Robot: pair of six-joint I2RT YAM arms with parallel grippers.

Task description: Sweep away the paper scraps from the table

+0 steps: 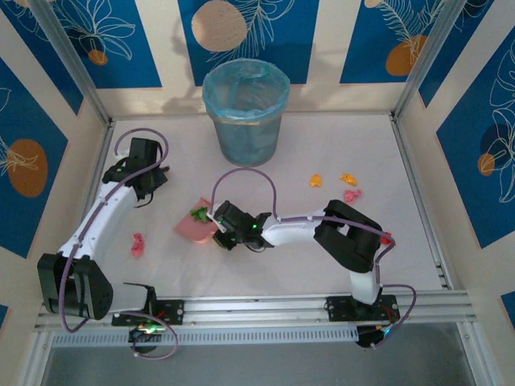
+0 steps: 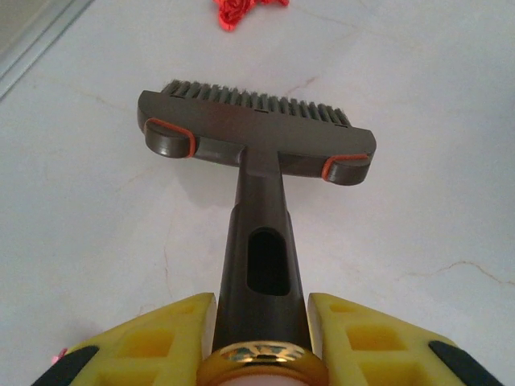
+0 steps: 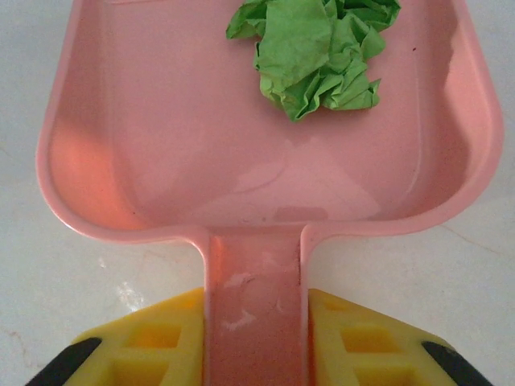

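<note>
On the table (image 1: 322,137), crumpled pink and orange paper scraps (image 1: 138,244), left gripper (image 2: 259,338) clamping brush (image 2: 256,133), right gripper (image 3: 256,338) clamping dustpan (image 3: 201,161)

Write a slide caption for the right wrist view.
Right gripper clamps the handle of the pink dustpan; one crumpled green paper scrap lies in it.

Round bin with pale blue plastic liner (image 1: 245,112) at the counter's (image 1: 322,145) far edge, mid-width. Flat pink plastic dustpan (image 1: 195,227) near the middle. Dark grey brush (image 2: 257,137) toward the left edge.
</note>
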